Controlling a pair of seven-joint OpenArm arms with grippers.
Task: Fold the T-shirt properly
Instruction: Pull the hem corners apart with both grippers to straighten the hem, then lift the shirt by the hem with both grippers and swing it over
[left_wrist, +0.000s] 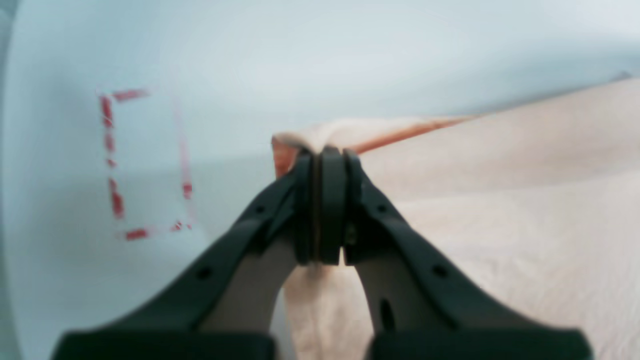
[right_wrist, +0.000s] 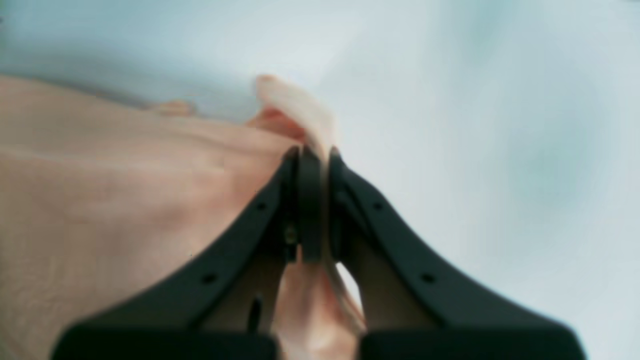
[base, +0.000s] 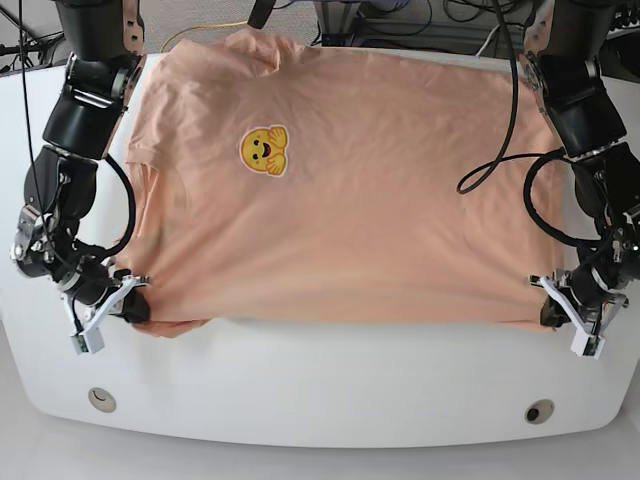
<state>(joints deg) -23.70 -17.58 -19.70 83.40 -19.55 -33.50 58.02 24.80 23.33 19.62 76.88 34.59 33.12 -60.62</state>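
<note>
On my left wrist feed the left pincer (left_wrist: 325, 155) is a pair of matte black, smooth plastic jaws pressed together on a bunched corner of the T-shirt (left_wrist: 500, 200), with a soft peach fold poking out above the tips and a darker seam line running off to the right. On the right wrist feed the right pincer (right_wrist: 312, 152) is clamped the same way on another corner of the T-shirt (right_wrist: 100, 200), a thin curled flap of cloth standing up past its tips and more cloth hanging down between the jaws. From each pincer the fabric spreads inward, lightly wrinkled, matte cotton. In the base view I see the left pincer (base: 560, 300) at the shirt's near corner on that view's right and the right pincer (base: 135, 305) at the near corner on the left, both at the hem edge. The T-shirt (base: 380, 200) is spread out with its near edge held up off the worktop, chest side up, with a small round yellow cartoon-face patch (base: 264, 150) toward the far left. It covers most of the smooth, glossy white worktop (base: 320, 380), whose near edge is rounded. A dashed red rectangle (left_wrist: 145, 165) is marked on the worktop just beside the left pincer.
</note>
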